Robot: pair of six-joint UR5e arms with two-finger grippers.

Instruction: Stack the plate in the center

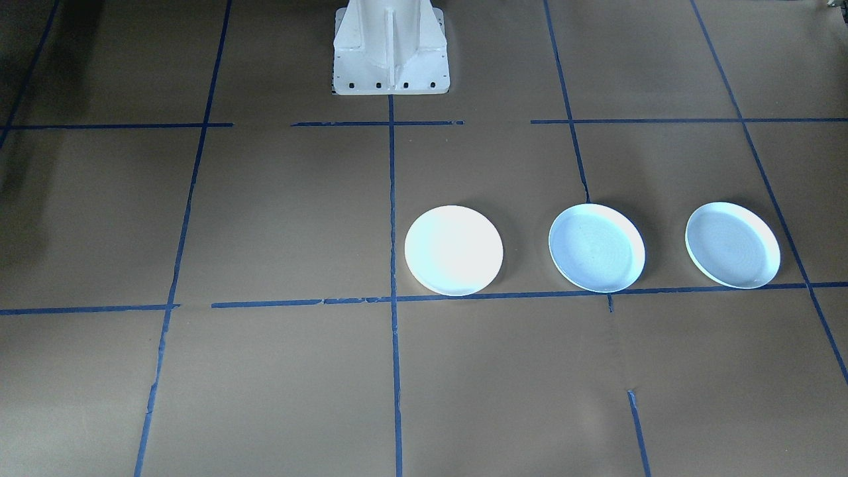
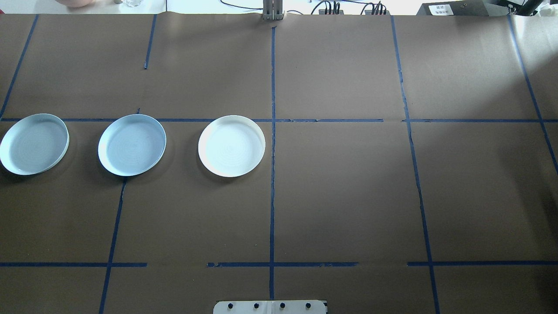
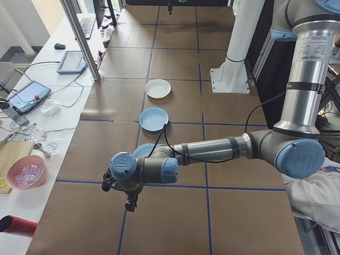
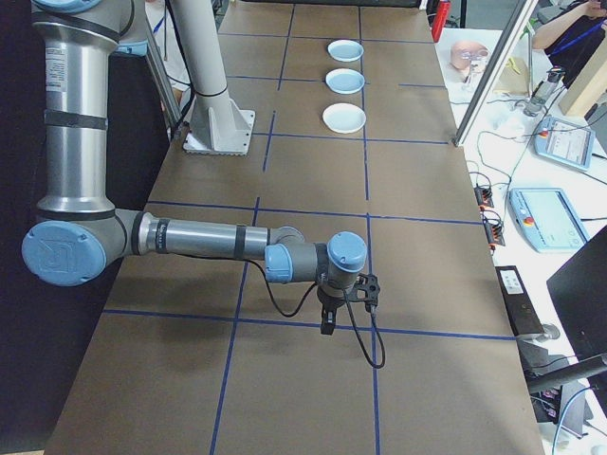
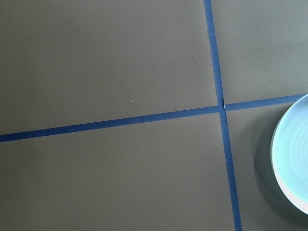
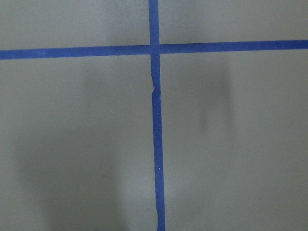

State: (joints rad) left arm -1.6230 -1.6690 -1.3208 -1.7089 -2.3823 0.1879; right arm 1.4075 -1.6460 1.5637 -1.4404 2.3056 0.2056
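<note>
My left gripper (image 3: 129, 203) hangs above the brown paper table (image 2: 348, 196) at the end of my outstretched left arm (image 3: 212, 150), and shows only in the exterior left view, so I cannot tell whether its jaws stand apart or together. My right gripper (image 4: 329, 322) likewise hangs over the table at the end of my right arm (image 4: 204, 237), a black cable (image 4: 365, 341) looping beneath it; it shows only in the exterior right view, and its jaws I cannot judge either.

My left wrist camera looks down on a crossing of blue tape lines (image 5: 221, 107), with the rim of the outermost plate (image 5: 291, 154) at the lower right edge. My right wrist camera shows only another tape crossing on bare paper.

Three plates lie in a row on my left half of the table, each apart from the next. The centre plate (image 2: 132, 144), pale bluish-white with a raised rim, sits between the outermost plate, of like tint, and the white plate (image 2: 231, 145), brighter and nearest the table's middle line. Nothing rests on any of them.

My base (image 1: 391, 50) stands at the table's near edge. Tablets (image 3: 71, 61) and a pink bowl (image 3: 25, 171) lie on the side bench.
</note>
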